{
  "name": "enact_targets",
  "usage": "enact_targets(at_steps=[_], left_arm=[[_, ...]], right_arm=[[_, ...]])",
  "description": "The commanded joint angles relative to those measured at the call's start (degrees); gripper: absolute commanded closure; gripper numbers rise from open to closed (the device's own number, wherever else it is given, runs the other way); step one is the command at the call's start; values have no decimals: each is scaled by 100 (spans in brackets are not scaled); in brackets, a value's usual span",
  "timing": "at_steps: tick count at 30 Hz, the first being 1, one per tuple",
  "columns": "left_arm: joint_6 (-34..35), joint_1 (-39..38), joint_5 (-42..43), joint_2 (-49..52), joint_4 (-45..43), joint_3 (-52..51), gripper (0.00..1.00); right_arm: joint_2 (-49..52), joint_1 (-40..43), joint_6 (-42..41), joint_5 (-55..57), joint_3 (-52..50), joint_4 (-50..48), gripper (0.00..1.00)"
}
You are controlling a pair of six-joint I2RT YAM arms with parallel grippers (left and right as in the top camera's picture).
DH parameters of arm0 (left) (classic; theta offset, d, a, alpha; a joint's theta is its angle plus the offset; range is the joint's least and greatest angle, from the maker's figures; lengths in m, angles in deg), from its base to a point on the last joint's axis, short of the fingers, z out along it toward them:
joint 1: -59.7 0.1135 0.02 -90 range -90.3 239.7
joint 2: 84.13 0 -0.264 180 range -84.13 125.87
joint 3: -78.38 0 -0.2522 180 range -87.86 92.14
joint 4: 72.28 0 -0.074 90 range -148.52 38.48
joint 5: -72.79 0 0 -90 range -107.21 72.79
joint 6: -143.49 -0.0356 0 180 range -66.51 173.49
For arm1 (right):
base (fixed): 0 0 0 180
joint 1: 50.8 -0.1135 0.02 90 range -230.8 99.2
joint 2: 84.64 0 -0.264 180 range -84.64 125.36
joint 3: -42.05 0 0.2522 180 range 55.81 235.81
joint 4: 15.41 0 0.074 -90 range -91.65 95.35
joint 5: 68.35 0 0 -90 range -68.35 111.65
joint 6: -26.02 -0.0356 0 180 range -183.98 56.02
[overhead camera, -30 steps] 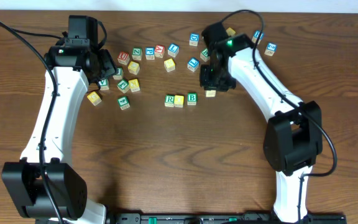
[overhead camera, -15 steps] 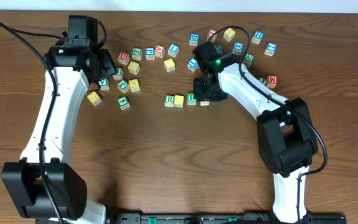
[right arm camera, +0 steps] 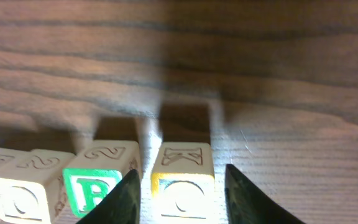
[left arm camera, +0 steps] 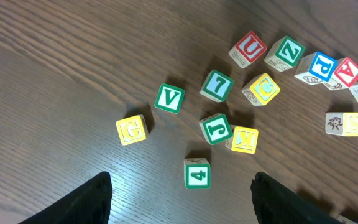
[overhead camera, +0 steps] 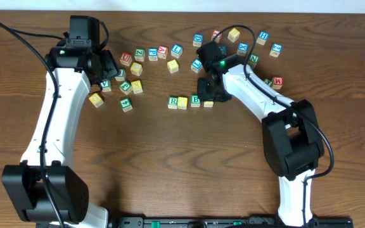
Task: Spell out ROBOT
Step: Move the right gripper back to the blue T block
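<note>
A row of blocks stands mid-table: green R [overhead camera: 173,101], a yellow block [overhead camera: 182,101], green B [overhead camera: 196,100] and a yellow O block [overhead camera: 208,104] at the right end. My right gripper [overhead camera: 210,95] is low over that O block. In the right wrist view its fingers [right arm camera: 182,177] straddle the O block [right arm camera: 182,186] with a small gap on each side, and the block rests on the table next to the B [right arm camera: 95,190]. My left gripper [overhead camera: 109,66] is open and empty above the loose blocks at the left, with its fingers [left arm camera: 180,186] apart.
Loose blocks lie under the left gripper: green 4 [left arm camera: 197,173], yellow G [left arm camera: 132,130], green V [left arm camera: 169,98], J [left arm camera: 216,129], K [left arm camera: 243,139], U [left arm camera: 248,48], Z [left arm camera: 286,52]. More blocks are scattered at the back right [overhead camera: 263,37] and a red one [overhead camera: 277,82] lies by the right arm.
The right arm moved down, bringing the yellow O block to the right end of the row. It has held still for the last half second. The left arm has not moved.
</note>
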Motion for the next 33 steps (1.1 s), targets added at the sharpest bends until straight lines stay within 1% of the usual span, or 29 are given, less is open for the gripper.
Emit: enact_targets(at_steps=[1, 5, 6, 9, 16, 18, 21, 24, 28, 33], left_arm=[[48, 9, -76, -85, -4, 57, 29], [48, 9, -76, -85, -2, 57, 29], [46, 9, -76, -85, -2, 57, 29], [48, 9, -76, -85, -2, 57, 29], [46, 9, -76, -85, -2, 57, 29], [46, 9, -76, -85, -4, 57, 29], [46, 9, -76, -85, -4, 57, 29], [46, 9, -76, -85, -4, 57, 29], [48, 9, -76, -85, -4, 57, 29], [46, 9, -76, -85, -4, 57, 29]], right_arm=[[4, -9, -59, 42, 55, -26, 58], [-122, 94, -59, 0, 361, 190, 57], [-219, 177, -59, 2, 511, 297, 54], [-393, 374, -59, 11, 699, 380, 51], [-422, 1012, -278, 79, 793, 273, 50], [-398, 1150, -278, 96, 793, 203, 48], [-332, 1335, -498, 396, 793, 164, 48], [-251, 1403, -623, 603, 791, 181, 41], [-50, 1462, -855, 887, 789, 133, 37], [127, 1495, -855, 975, 787, -120, 40]])
